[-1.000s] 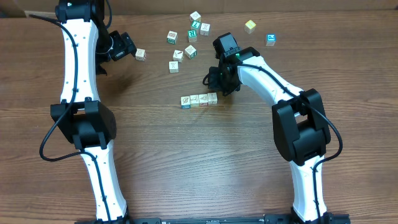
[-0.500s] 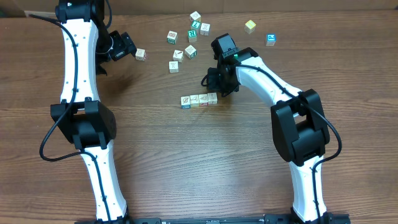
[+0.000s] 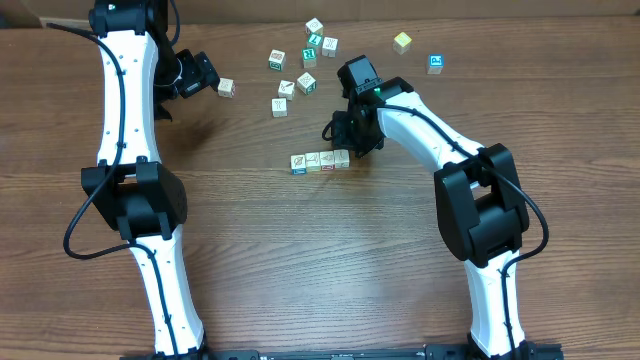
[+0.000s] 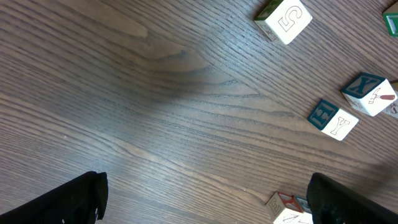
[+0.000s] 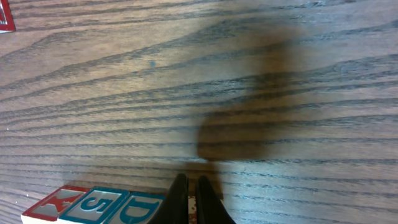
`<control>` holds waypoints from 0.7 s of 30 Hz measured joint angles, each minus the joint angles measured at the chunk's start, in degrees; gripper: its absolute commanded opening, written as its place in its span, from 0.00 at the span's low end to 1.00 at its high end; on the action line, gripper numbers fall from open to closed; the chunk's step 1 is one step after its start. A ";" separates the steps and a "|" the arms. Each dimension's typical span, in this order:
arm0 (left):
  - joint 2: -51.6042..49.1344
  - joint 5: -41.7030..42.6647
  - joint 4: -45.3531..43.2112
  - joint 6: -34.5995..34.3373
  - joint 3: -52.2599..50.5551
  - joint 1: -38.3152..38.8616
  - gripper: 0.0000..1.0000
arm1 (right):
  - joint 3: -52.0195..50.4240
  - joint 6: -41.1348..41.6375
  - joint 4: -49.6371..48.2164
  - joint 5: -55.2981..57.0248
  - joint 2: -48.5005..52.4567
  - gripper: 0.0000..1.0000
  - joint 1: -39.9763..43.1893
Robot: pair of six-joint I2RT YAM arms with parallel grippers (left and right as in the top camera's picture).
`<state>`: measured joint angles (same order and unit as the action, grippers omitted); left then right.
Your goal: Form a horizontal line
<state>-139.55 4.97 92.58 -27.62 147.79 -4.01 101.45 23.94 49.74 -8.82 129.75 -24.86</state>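
The horizontal line is a short row of four pale cubes touching edge to edge at mid table. My right gripper is shut, its tips down at the row's right end. In the right wrist view the shut fingertips stand against the end cube, and the row runs off to the lower left with red and blue letters. My left gripper is open at the far left, beside a single cube. That cube lies just inside the right finger, with nothing gripped.
Several loose cubes lie at the back of the table around, and two more sit at the back right: a yellow-green one and a blue one. In the left wrist view, loose cubes show at upper right.
My right gripper has edged slightly left toward the row's right end. The row and the left arm have not visibly moved.
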 measured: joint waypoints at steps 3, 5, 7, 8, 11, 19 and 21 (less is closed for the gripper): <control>0.00 0.00 0.00 0.00 0.00 0.00 1.00 | 0.00 0.00 0.11 0.02 0.00 0.04 0.00; 0.00 0.00 0.00 0.00 0.02 0.00 0.99 | 0.00 0.00 0.46 0.00 0.00 0.04 0.00; 0.00 0.00 0.00 0.00 0.00 0.00 0.99 | 0.00 0.02 0.68 0.04 0.00 0.04 0.00; 0.00 0.00 0.00 0.00 0.00 0.00 0.99 | 0.00 0.00 0.76 0.02 0.00 0.04 0.02; 0.00 0.00 0.00 0.00 0.00 0.00 1.00 | 0.00 -0.02 0.81 0.02 0.00 0.04 0.00; 0.00 0.00 0.00 0.00 0.02 0.00 1.00 | 0.00 -0.02 0.92 0.00 0.00 0.04 0.00; 0.00 0.00 0.00 0.00 0.00 0.00 1.00 | 0.00 0.00 0.94 0.02 0.00 0.04 0.00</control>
<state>-139.55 4.97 92.58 -27.62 147.79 -4.01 101.45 23.94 50.68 -8.80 129.75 -24.86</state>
